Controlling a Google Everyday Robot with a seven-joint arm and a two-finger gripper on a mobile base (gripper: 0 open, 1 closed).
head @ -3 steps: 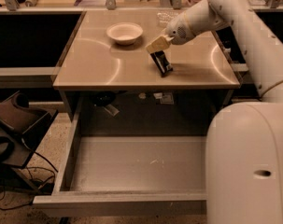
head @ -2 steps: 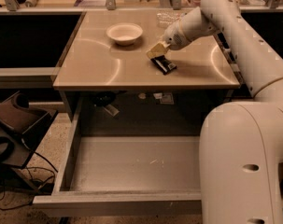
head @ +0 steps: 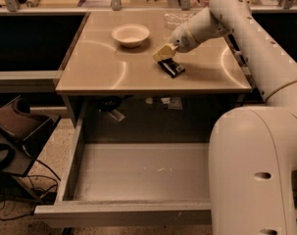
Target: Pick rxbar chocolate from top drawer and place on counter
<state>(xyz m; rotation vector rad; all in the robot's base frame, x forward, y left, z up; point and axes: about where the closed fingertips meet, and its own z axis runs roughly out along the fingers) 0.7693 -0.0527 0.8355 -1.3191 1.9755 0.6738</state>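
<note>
Grey metal top drawer point(head: 138, 173): right end hidden by white robot body point(head: 256, 170). Flat black rxbar chocolate point(head: 171, 68) lies just at 5 o'clock of the gripper point(head: 165, 53) (its grip cannot be told).

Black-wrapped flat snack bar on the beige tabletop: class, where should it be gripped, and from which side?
Probably grip the black-wrapped flat snack bar across its narrow width from straight above: it lies flat on the glossy beige tabletop, leaving only its long edges exposed. The gripper is just over its far end.
</note>
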